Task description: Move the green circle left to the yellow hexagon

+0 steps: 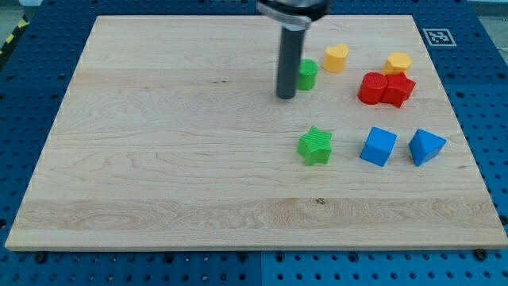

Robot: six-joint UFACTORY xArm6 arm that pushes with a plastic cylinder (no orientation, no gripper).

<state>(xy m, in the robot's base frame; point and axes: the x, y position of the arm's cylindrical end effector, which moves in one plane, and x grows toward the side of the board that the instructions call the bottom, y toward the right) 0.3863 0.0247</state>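
Observation:
The green circle (307,74) sits near the view's top, right of centre. My tip (286,97) is at the circle's left side, touching or nearly touching it; the rod hides the circle's left edge. The yellow hexagon (398,63) lies far to the circle's right, just above the red blocks. A yellow heart-shaped block (336,57) sits just up and right of the green circle.
A red cylinder (371,87) and a red star-like block (398,89) touch each other below the hexagon. A green star (315,146), a blue cube (378,146) and a blue triangular block (425,147) lie in a row lower down. The wooden board (159,159) ends at blue pegboard.

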